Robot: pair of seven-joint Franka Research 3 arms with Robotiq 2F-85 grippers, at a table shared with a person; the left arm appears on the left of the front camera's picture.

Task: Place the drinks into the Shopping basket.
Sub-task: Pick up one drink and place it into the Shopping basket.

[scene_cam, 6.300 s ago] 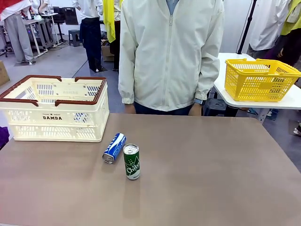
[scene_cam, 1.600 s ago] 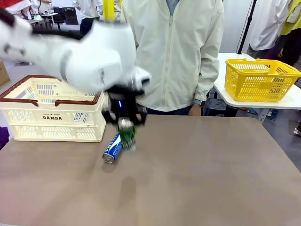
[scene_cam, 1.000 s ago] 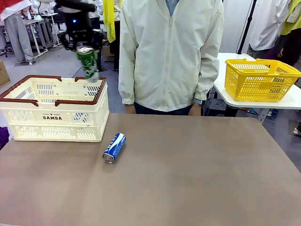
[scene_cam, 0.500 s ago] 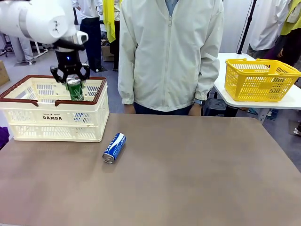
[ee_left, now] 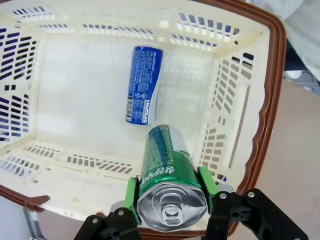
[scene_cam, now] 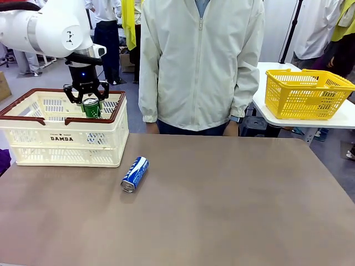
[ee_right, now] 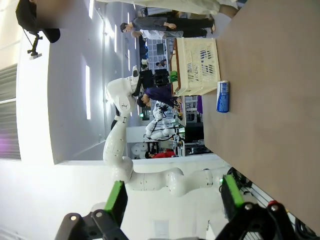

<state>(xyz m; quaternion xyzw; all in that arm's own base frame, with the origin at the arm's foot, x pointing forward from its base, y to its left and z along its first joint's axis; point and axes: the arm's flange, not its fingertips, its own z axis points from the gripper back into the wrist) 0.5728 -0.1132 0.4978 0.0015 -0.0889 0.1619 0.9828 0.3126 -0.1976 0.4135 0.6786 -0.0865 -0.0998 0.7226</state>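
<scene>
My left gripper (scene_cam: 87, 101) is shut on the green can (scene_cam: 91, 108), held upright just inside the rim of the cream Shopping basket (scene_cam: 62, 138) at the table's far left. In the left wrist view the green pads (ee_left: 131, 192) clamp the green can (ee_left: 170, 175) above the basket floor (ee_left: 75, 90), where a blue can (ee_left: 144, 84) lies on its side. Another blue can (scene_cam: 135, 173) lies on the table just right of the basket's front corner. My right gripper (ee_right: 174, 197) is open and holds nothing, far from the blue can (ee_right: 223, 96) and the basket (ee_right: 196, 67).
A person in a pale jacket (scene_cam: 199, 66) stands at the far edge of the table, hands down. A yellow mesh basket (scene_cam: 308, 94) sits on a white side table at the back right. The brown tabletop (scene_cam: 233, 205) is bare to the right of the can.
My left gripper has carried the green can from high over the basket down into its opening. The blue can on the table has not moved.
</scene>
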